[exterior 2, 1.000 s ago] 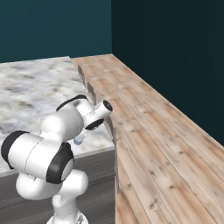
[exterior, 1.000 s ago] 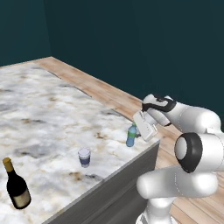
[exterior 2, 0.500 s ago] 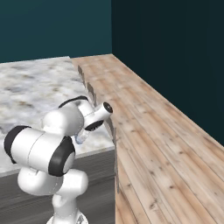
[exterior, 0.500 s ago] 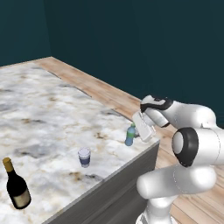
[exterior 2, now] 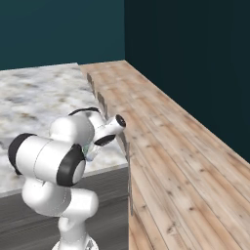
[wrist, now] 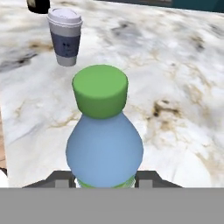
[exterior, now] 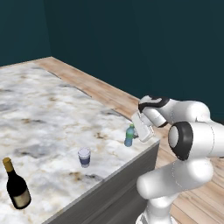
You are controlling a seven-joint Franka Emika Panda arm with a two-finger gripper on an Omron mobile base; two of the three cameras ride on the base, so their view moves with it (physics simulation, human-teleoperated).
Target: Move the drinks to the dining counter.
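Note:
My gripper [exterior: 134, 134] is shut on the small blue-green bottle [exterior: 129, 136], which stands upright near the right front corner of the dining counter [exterior: 43, 109]. In the hand view the bottle [wrist: 105, 144] with its green cap sits between my two fingertips [wrist: 61, 178]. The white-and-purple lidded cup [exterior: 84, 156] stands a short way to the bottle's left, apart from it, and shows beyond it in the hand view [wrist: 65, 37]. The dark wine bottle [exterior: 16, 188] stands upright at the counter's near left; its base [wrist: 38, 5] shows at the top edge of the hand view.
The counter's front edge and dark grey side [exterior: 113, 192] drop away just below the bottle. A wooden floor [exterior 2: 185, 156] runs along the counter's right side up to dark teal walls [exterior 2: 195, 58]. My own arm [exterior 2: 58, 156] blocks most of the corner in the right base view.
The arm's elbow has swung slightly up and toward the counter. The blue-green bottle has shifted only a little left in my grip. The cup and wine bottle have not moved.

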